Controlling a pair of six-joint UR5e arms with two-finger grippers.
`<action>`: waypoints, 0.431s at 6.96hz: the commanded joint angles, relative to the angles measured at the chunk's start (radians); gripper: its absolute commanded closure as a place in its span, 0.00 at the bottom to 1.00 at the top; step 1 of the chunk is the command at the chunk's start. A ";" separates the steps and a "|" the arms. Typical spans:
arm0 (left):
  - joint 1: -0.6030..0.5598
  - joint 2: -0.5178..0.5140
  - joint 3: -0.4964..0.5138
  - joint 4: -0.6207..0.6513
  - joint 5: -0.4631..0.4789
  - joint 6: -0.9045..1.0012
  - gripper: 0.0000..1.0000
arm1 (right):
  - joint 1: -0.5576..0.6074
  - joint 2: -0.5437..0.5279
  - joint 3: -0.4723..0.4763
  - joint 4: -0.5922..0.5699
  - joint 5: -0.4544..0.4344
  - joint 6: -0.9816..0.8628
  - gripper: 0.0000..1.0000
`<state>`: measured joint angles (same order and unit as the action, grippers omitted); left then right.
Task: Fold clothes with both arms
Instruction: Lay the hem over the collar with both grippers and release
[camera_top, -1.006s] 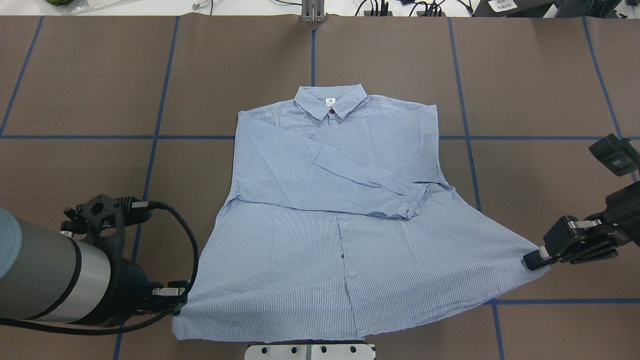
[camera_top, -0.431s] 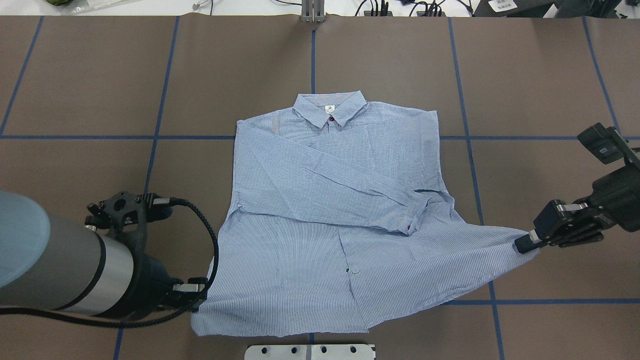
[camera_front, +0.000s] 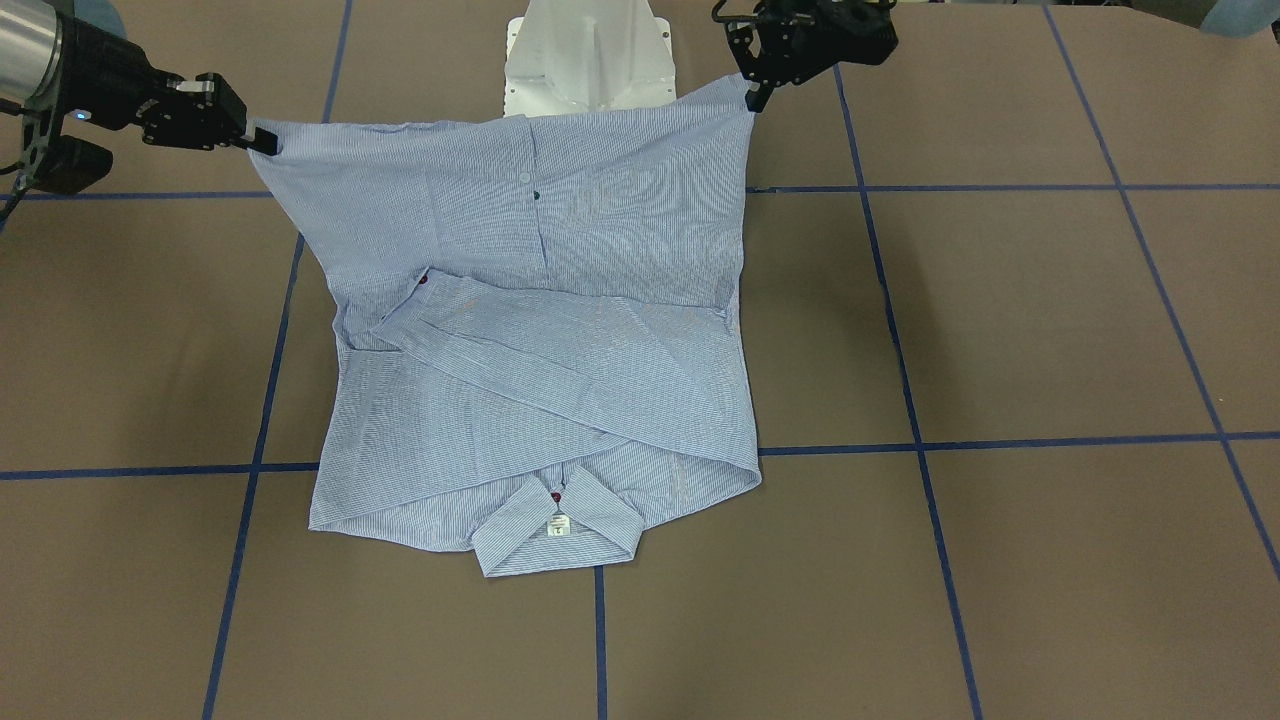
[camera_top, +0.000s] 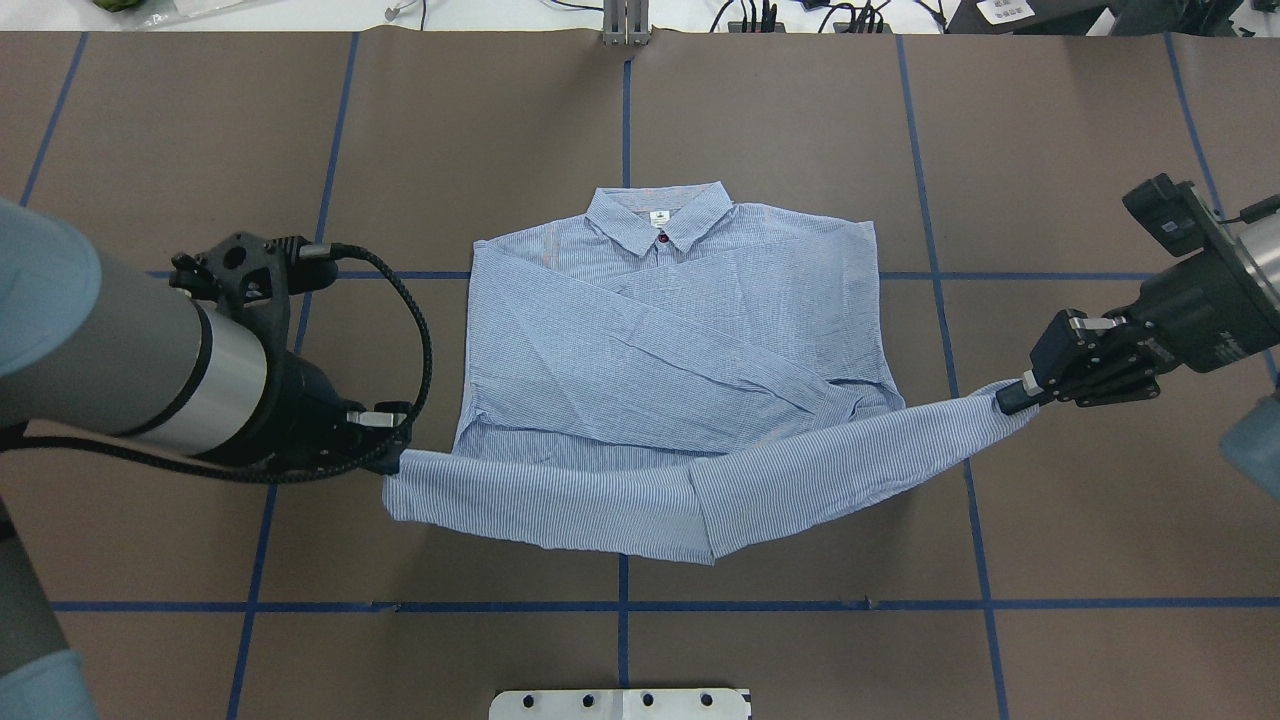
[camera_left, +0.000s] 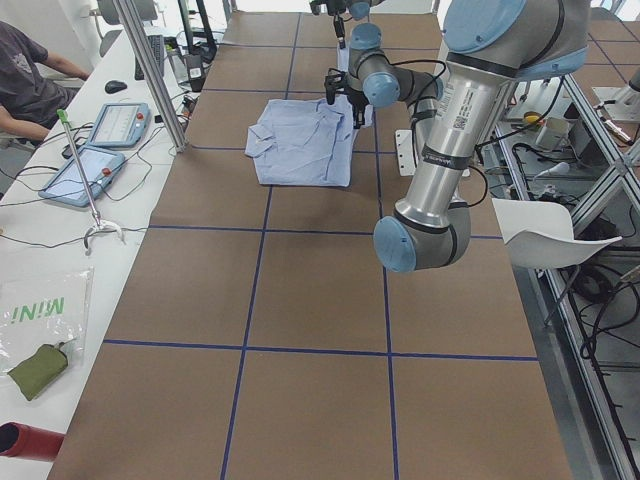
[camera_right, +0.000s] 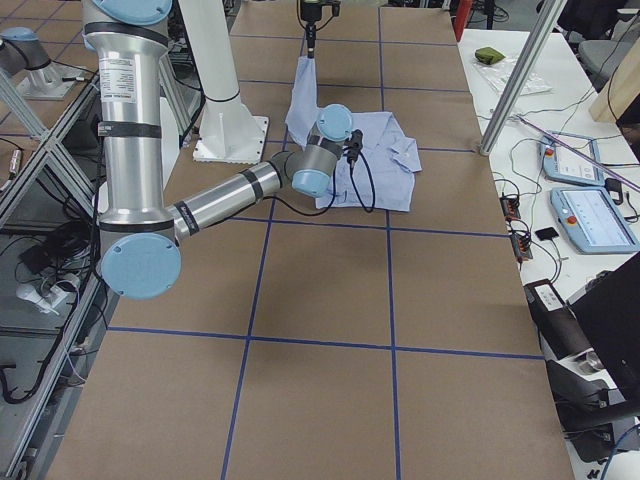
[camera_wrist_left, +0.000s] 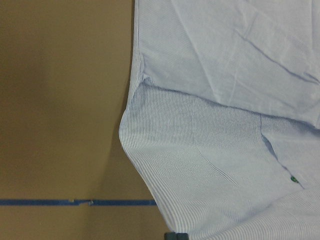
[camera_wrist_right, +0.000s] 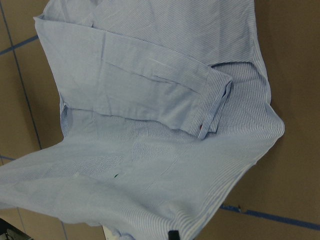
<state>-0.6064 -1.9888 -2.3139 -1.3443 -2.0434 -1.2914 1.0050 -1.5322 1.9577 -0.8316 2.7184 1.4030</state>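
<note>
Overhead exterior view: shirt (camera_top: 660, 330), middle of tabletop (camera_top: 800, 120), collar (camera_top: 660, 212) toward the far edge; my left gripper (camera_top: 388, 462) and right gripper (camera_top: 1008, 400) each clamp one corner of the hem (camera_top: 620, 505), holding it raised and taut, I judge for folding collarward.

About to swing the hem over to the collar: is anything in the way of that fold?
Nothing visible does. The left pincer and right pincer hold the raised hem; between it and the collar lie only the shirt's own folded sleeves, flat.
</note>
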 joint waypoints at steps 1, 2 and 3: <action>-0.114 -0.007 0.161 -0.158 -0.052 0.079 1.00 | 0.049 0.116 -0.133 -0.009 -0.011 -0.007 1.00; -0.136 -0.018 0.285 -0.299 -0.064 0.081 1.00 | 0.062 0.191 -0.222 -0.009 -0.011 -0.007 1.00; -0.163 -0.025 0.380 -0.414 -0.083 0.081 1.00 | 0.073 0.246 -0.296 -0.008 -0.020 -0.007 1.00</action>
<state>-0.7366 -2.0045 -2.0548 -1.6162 -2.1060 -1.2148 1.0628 -1.3611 1.7557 -0.8394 2.7065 1.3962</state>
